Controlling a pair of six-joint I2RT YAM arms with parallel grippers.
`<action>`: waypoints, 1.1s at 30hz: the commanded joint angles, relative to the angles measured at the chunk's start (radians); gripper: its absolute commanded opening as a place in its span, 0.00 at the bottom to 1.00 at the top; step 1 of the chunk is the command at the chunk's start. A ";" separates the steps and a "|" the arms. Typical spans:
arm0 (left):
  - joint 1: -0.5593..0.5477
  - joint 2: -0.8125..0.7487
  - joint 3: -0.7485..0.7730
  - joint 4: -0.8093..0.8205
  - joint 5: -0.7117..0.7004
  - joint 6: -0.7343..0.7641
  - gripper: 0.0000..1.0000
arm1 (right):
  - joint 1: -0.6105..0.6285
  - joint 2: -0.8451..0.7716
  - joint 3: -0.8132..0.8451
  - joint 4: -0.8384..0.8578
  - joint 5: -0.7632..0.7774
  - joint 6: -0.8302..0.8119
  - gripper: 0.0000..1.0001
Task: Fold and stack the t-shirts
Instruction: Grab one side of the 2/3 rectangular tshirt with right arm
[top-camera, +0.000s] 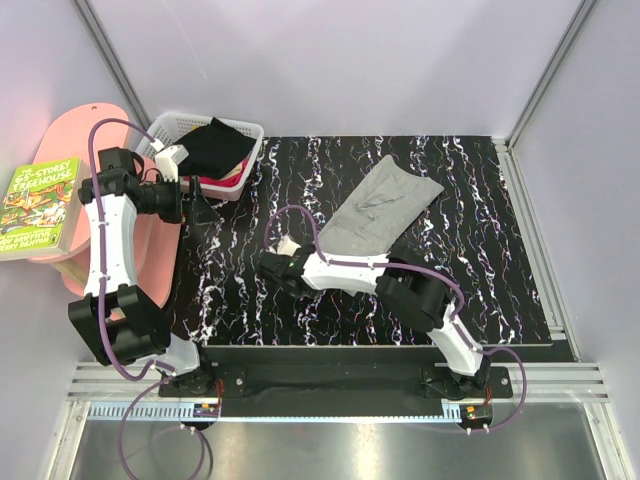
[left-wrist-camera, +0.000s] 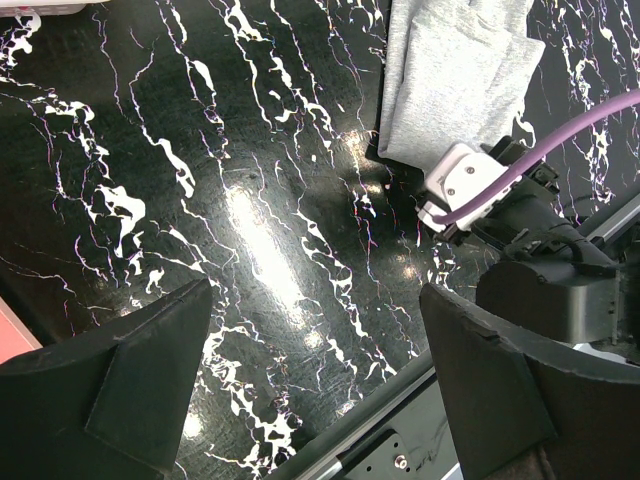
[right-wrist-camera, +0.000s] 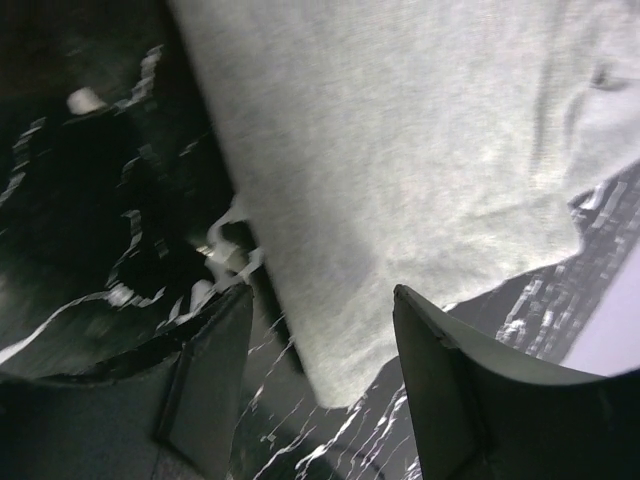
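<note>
A light heather-grey t-shirt (top-camera: 385, 205) lies folded into a slanted strip right of the table's middle. It also shows in the left wrist view (left-wrist-camera: 450, 70) and, blurred, in the right wrist view (right-wrist-camera: 400, 150). The black t-shirt (top-camera: 215, 145) sits bunched in the white lattice basket (top-camera: 172, 124) at the back left. My right gripper (top-camera: 290, 262) is low at the grey shirt's near left corner. It is open (right-wrist-camera: 320, 320), the corner lying between its fingers. My left gripper (top-camera: 200, 210) hangs open (left-wrist-camera: 315, 330) over bare table in front of the basket.
Some pink cloth (top-camera: 235, 178) shows under the black shirt in the basket. A pink stool (top-camera: 75, 150) carrying a book (top-camera: 38, 205) stands off the table's left edge. A metal rail (top-camera: 330, 380) runs along the near edge. Pale walls close in the back and sides.
</note>
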 joint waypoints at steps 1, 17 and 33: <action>0.005 -0.015 0.023 0.004 0.037 0.013 0.90 | 0.001 0.051 -0.028 0.036 0.145 0.047 0.66; 0.003 -0.012 0.070 -0.021 0.032 0.006 0.90 | -0.017 0.154 -0.014 0.062 -0.001 0.098 0.26; 0.005 -0.009 0.092 -0.027 0.054 -0.002 0.90 | 0.027 -0.002 0.194 -0.102 -0.225 0.096 0.00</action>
